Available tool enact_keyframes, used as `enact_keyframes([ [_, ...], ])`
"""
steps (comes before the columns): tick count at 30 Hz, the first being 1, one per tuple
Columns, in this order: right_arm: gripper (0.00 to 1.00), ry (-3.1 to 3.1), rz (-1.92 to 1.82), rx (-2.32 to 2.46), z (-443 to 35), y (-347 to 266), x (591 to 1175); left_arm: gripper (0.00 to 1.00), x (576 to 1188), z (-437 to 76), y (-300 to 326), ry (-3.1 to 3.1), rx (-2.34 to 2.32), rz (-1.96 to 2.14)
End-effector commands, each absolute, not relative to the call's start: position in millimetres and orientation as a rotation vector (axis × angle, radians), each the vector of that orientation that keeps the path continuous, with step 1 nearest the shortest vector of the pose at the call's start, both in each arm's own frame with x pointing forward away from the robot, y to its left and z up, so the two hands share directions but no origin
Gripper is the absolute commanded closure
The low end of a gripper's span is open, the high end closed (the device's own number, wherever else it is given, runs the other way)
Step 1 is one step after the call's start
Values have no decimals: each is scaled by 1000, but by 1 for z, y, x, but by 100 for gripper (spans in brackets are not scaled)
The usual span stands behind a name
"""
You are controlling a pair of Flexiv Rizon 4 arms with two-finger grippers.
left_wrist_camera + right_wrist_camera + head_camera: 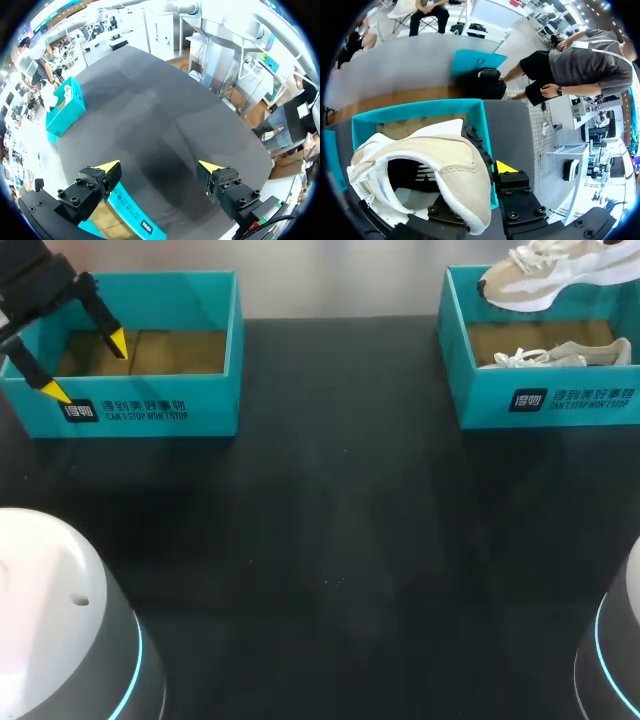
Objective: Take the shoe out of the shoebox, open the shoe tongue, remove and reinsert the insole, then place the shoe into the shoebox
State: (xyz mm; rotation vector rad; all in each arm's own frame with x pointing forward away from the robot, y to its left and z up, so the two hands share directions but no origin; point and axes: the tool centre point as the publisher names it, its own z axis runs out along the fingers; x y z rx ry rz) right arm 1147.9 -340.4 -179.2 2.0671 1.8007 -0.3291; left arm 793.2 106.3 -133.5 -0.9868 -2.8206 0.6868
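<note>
Gripping the shoe [440, 155] by its heel in my right gripper [482, 182] above the shoebox [545, 400], I judge only lift-out done; tongue, insole, return remain. Left gripper [87, 367] gapes.

The head camera looks down from above and behind, far enough to take in much of the dark surface [330, 540]. The left wrist camera hangs over the left shoebox [150, 410] and faces across the surface to the right shoebox [65, 112]. The right wrist camera looks into that box from very near, just behind the shoe [445, 165]. All three views share the right shoebox.
</note>
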Motion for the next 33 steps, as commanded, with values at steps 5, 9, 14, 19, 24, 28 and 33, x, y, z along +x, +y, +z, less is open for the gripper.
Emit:
enact_keyframes([
  [5,100,1800,-314,2080,-203,-341,1155,0,794,-133,107,-2818,-987,683],
  [9,100,1807,-306,2095,-212,-343,1155,0,794,-133,107,-2818,-987,683],
  [14,100,1807,-306,2095,-212,-343,1155,0,794,-133,107,-2818,-987,683],
  [19,100,1807,-306,2095,-212,-343,1155,0,794,-133,107,-2818,-987,683],
  [24,100,1786,-287,2157,-224,-350,1158,0,794,-133,107,-2818,-987,683],
  [28,100,1766,-294,2199,-232,-353,1161,0,794,-133,107,-2818,-987,683],
  [33,100,1748,-308,2214,-241,-354,1167,0,794,-133,107,-2818,-987,683],
])
